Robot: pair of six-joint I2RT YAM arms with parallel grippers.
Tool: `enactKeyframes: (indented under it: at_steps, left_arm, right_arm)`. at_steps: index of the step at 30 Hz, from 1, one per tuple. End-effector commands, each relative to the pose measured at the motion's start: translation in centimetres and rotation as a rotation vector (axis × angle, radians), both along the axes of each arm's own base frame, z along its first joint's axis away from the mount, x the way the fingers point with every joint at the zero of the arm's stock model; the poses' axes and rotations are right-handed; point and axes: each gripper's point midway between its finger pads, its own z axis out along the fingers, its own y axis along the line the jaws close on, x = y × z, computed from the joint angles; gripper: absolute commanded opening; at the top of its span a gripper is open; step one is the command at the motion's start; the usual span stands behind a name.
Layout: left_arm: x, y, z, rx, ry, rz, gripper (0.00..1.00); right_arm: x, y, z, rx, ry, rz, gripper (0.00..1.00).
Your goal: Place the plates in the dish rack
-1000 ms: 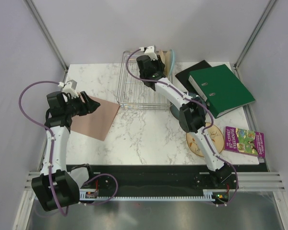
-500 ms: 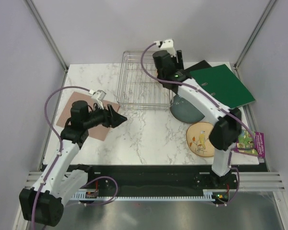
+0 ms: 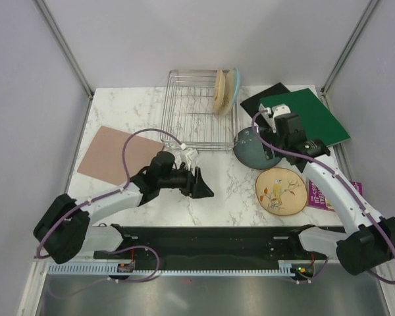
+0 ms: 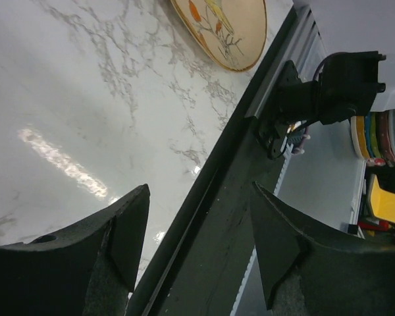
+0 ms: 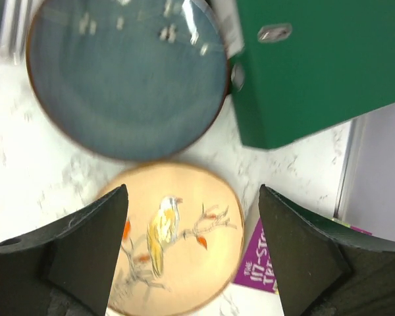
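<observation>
Table is slick marble, so any plate lying flat on it gives the fingers little to get under. A rim pinch could skid the plate instead of lifting it.

Dish rack sits at the back centre. Two plates stand on edge at its right side, a cream-yellow plate and just beside it a blue-trimmed plate. The next plate coming in close could knock them over or clack against them.

Green binder lies right of the rack, its corner right at the rim of the dark blue plate. That plate lies on the table between rack and binder, and a lift could snag on the binder.

The bird plate lies flat just in front, its rim meeting the dark plate's. I cannot tell which rim overlaps. Pulling one may drag or tip the other.

Right gripper hovers above both plates, jaws spread wide and holding nothing. A descent on the seam between them could catch two rims.

Left gripper is low over the front-middle table, jaws apart and empty. Its stretched arm could cross the right arm's path to the rack.
</observation>
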Motion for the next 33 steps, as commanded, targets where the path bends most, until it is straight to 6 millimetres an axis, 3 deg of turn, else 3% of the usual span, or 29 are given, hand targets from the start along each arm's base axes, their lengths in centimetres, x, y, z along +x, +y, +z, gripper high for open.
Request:
enactKeyframes:
  at_steps: [1,2,3,5,9,12,16,20,23,25,28,33]
  left_arm:
    - [0.5,-4.6,2.0,-0.067,0.0,0.026,0.7]
    - [0.7,-5.0,0.8,-0.039,0.025,0.039,0.7]
    - [0.8,-5.6,0.9,-0.039,0.03,0.038,0.7]
    - [1.1,-6.3,0.1,-0.019,0.041,0.048,0.7]
    - [2.4,-6.3,0.4,-0.014,-0.008,0.089,0.69]
    - [2.8,-5.1,0.9,0.003,-0.05,0.099,0.69]
    - [4.3,-2.3,0.3,0.059,0.015,0.233,0.72]
    - [5.1,-0.9,2.1,0.059,0.004,0.27,0.74]
    - [6.8,0.9,2.2,0.058,0.034,0.348,0.74]
    - [8.0,2.7,1.3,0.065,0.083,0.422,0.74]
    - [8.8,5.1,0.5,0.086,0.097,0.479,0.74]
    - [9.3,8.0,0.9,0.131,0.05,0.524,0.74]
  right_arm:
    - [-3.6,-1.1,-1.7,-0.061,0.093,0.214,0.88]
    - [-5.2,-0.6,-2.8,-0.017,0.156,0.282,0.88]
    - [-5.8,-1.1,-3.3,0.008,0.195,0.294,0.87]
    - [-7.6,0.3,-4.0,0.08,0.308,0.427,0.83]
    - [-9.5,0.6,-6.3,0.057,0.455,0.587,0.72]
    - [-9.7,-0.4,-8.4,-0.032,0.516,0.675,0.64]
    - [-9.2,-0.9,-10.4,-0.1,0.527,0.764,0.37]
    - [-9.5,-1.1,-12.5,-0.159,0.56,0.9,0.12]
    - [-9.9,-1.0,-13.6,-0.167,0.569,0.966,0.06]
    - [-10.3,-0.6,-14.2,-0.156,0.572,1.013,0.04]
    - [-10.6,0.3,-15.6,-0.165,0.583,1.079,0.04]
    - [-10.4,2.1,-18.1,-0.212,0.56,1.169,0.03]
